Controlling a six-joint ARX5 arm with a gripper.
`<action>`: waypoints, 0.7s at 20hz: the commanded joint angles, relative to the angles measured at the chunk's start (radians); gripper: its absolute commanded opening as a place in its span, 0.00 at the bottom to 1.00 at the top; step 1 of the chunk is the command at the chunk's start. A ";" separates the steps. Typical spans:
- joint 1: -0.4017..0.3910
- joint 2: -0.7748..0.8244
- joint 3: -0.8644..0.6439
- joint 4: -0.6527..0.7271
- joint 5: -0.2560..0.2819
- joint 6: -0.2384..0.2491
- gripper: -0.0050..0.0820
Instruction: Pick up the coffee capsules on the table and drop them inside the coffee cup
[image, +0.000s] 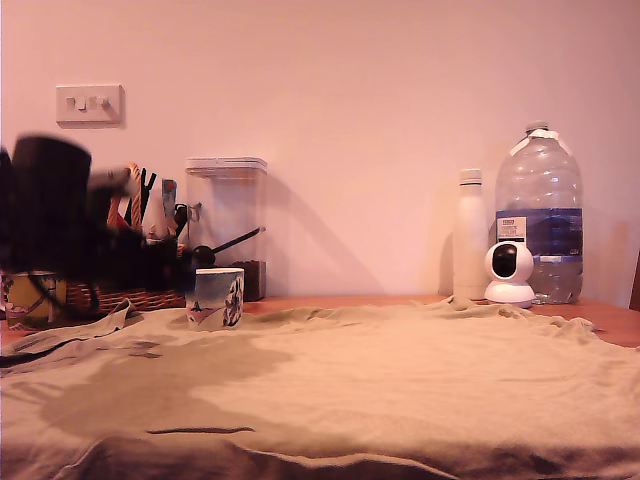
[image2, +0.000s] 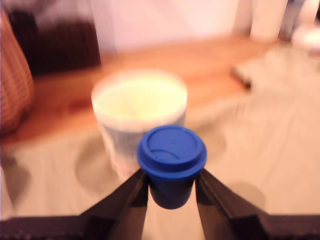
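1 blue capsule (image2: 171, 161) gripped (image2: 171, 192), 1 cup (image2: 127, 135)

No text can be read; the label on the large water bottle (image: 538, 226) is too small and blurred.

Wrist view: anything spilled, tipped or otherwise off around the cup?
Nothing stands out. The cup stands upright on the cloth, and the blue capsule sits upright between the fingers. The picture is blurred, so fine details are unclear.
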 joint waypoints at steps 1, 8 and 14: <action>-0.002 -0.023 0.005 0.000 0.006 0.007 0.25; -0.002 -0.075 0.005 -0.003 0.006 0.012 0.25; -0.002 -0.075 0.020 -0.033 0.005 -0.011 0.25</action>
